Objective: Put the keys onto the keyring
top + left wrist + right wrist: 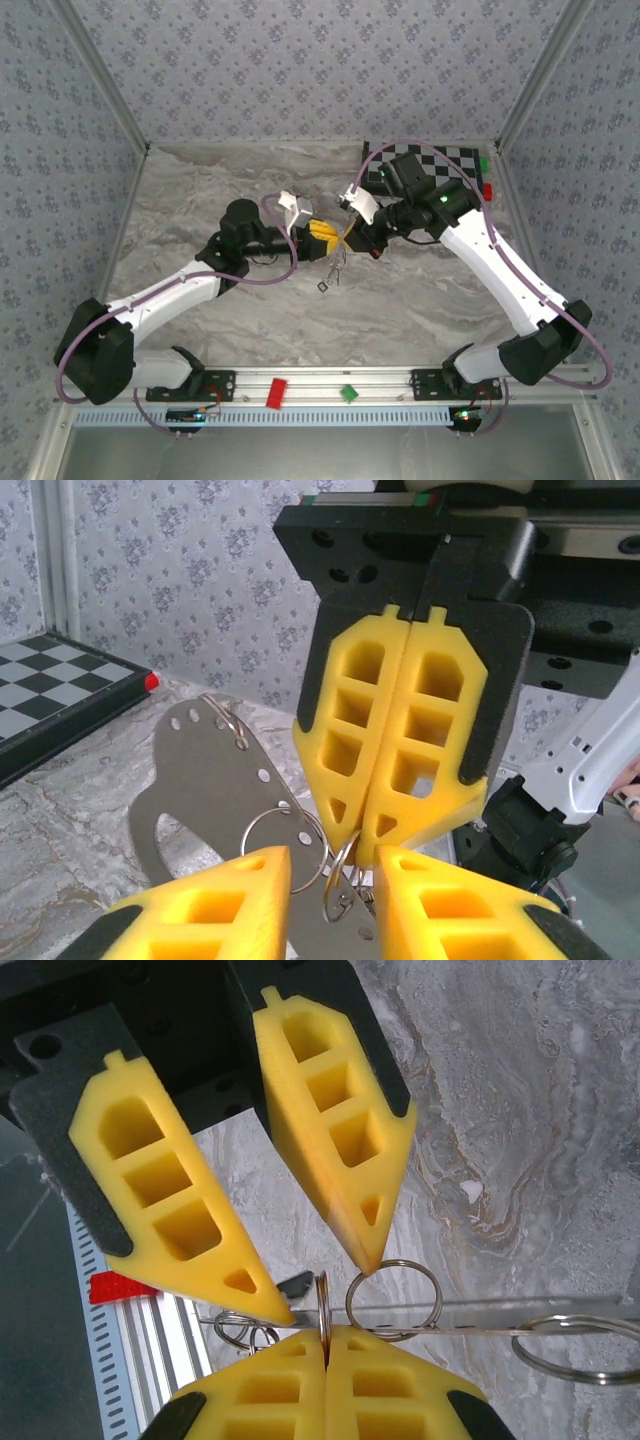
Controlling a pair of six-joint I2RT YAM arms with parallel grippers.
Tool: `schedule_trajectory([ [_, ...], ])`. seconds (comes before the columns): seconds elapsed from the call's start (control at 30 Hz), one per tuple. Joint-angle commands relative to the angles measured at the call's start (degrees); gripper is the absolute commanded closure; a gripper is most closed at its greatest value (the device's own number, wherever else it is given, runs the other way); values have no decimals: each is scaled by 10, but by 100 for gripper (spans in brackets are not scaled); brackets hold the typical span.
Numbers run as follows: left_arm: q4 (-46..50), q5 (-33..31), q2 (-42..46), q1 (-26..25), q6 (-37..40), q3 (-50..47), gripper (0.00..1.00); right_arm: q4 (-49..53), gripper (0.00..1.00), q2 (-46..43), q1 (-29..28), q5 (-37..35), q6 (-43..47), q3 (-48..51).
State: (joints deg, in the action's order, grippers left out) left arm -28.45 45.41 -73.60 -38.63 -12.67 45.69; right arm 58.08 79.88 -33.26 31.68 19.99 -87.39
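My right gripper (352, 238) (325, 1332) is shut on a thin metal split ring (323, 1302), seen edge-on in the right wrist view. In the left wrist view the same ring (340, 875) pokes out below the right gripper's closed tips (357, 830). My left gripper (324, 234) (333, 855) is open, one fingertip on each side of that ring without touching it. A flat grey metal plate (200, 790) with small holes carries more rings (282, 842) and hangs beside them. A small black piece (296, 1282), perhaps a key head, shows behind the ring. Small dark bits (323, 286) dangle under the grippers.
The checkered board (440, 160) lies at the back right with a green block (484, 163) and a red block (487, 190) at its edge. A red block (277, 392) and a green block (348, 393) sit on the front rail. Grey marble lies below the grippers.
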Motion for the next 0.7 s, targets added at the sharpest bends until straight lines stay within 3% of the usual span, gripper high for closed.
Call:
schedule_trajectory([
  [0.0,1,26,-2,-4,15,19,69,1,100,-16,-2,13,1,0],
  [0.13,11,28,-11,-7,19,27,71,0,100,-16,-2,14,0,3],
  [0.33,6,19,-12,-10,15,28,100,-1,100,-18,-2,13,0,5],
  [0.67,-23,6,-1,-10,4,13,100,-10,100,-25,-2,11,-5,16],
])
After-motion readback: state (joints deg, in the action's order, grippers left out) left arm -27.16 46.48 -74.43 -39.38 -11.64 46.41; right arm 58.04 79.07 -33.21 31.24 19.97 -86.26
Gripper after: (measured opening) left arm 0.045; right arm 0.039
